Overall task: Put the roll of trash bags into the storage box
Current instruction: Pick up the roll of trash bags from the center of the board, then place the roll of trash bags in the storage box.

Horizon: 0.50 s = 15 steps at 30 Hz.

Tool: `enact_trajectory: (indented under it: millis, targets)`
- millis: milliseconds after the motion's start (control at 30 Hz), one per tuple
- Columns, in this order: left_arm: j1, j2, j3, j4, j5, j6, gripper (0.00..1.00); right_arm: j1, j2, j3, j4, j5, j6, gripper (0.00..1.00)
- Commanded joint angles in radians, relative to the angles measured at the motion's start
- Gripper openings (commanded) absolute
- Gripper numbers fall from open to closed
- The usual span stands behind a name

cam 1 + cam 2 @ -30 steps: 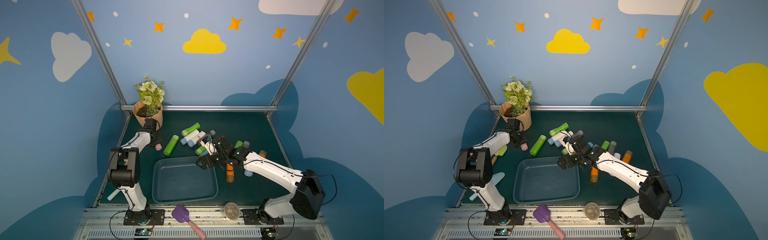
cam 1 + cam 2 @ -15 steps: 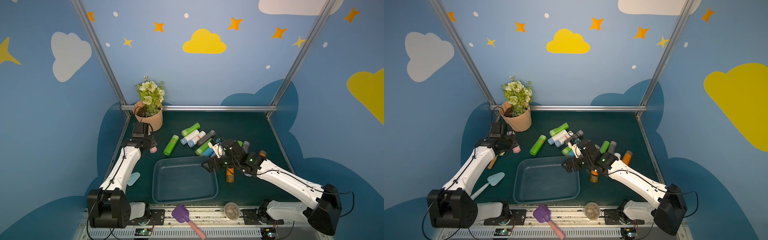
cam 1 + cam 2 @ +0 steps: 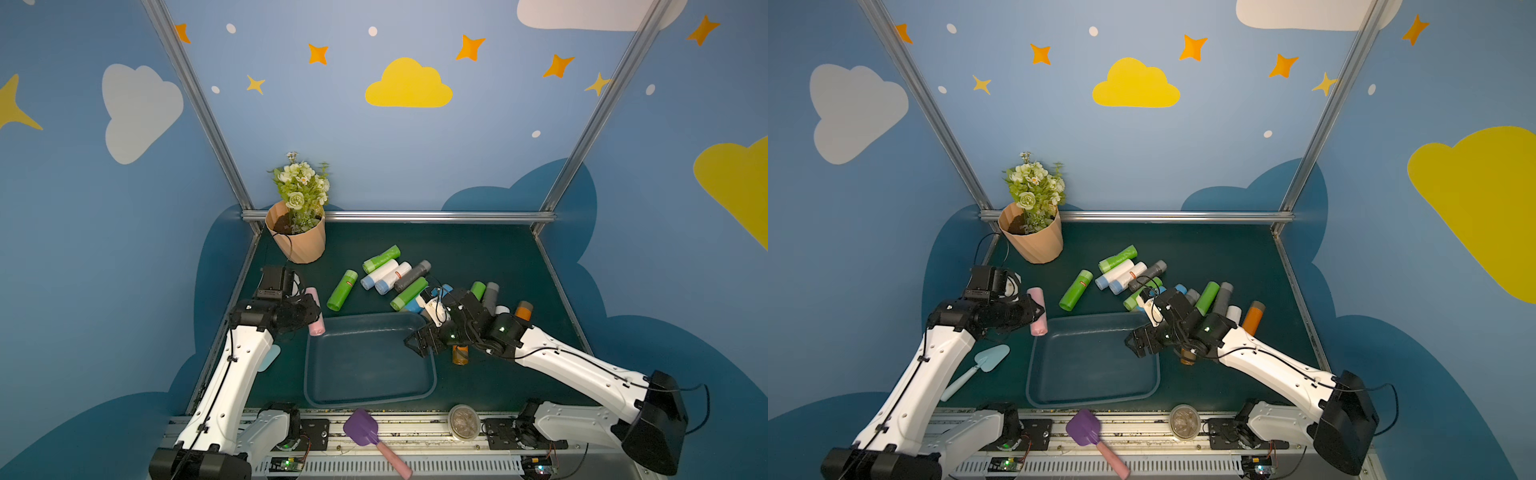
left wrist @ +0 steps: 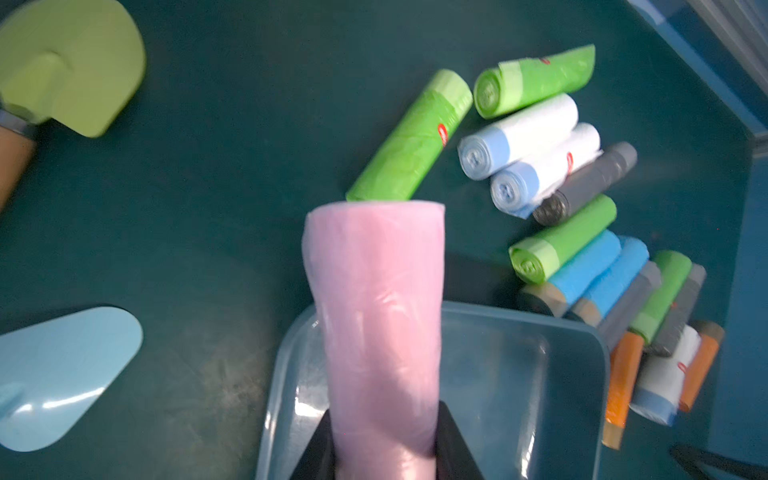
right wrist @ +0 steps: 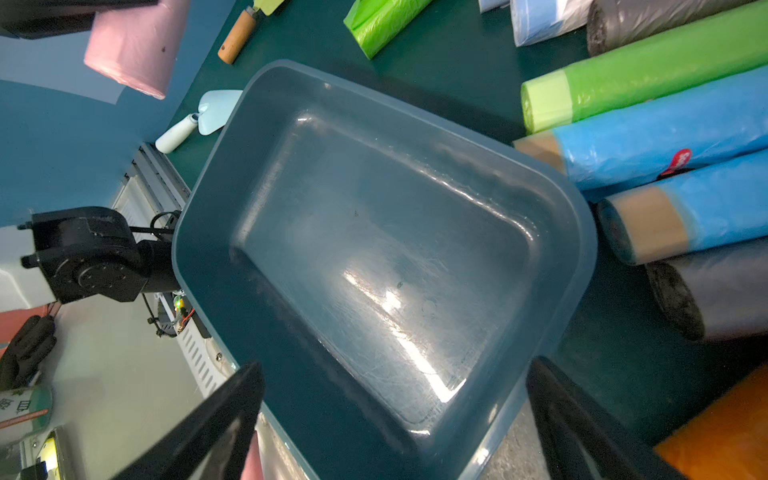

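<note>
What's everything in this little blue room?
storage box: one, dark blue-grey, front centre
pink roll: one, pink, at box's far left corner
other rolls: over a dozen, green, white, blue, grey, orange, behind and beside box
flowerpot: one, peach, far left corner
scoops: three, light blue left of box, green near left arm, purple on front rail
round container: one, clear, front rail
left fingers: black, shut on pink roll
right fingers: black, open above box's right rim
</note>
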Motion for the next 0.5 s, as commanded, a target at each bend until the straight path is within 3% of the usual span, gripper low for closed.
enact_trajectory:
  millis: [0, 467]
  targets:
    - [-0.041, -0.01, 0.009, -0.086, 0.019, -0.047, 0.28, 0.022, -0.019, -0.02, 0.011, -0.003, 0.009, 0.97]
    - [-0.326, -0.024, -0.145, -0.156, -0.23, -0.252, 0.28, 0.047, -0.039, -0.022, 0.034, -0.039, 0.009, 0.97]
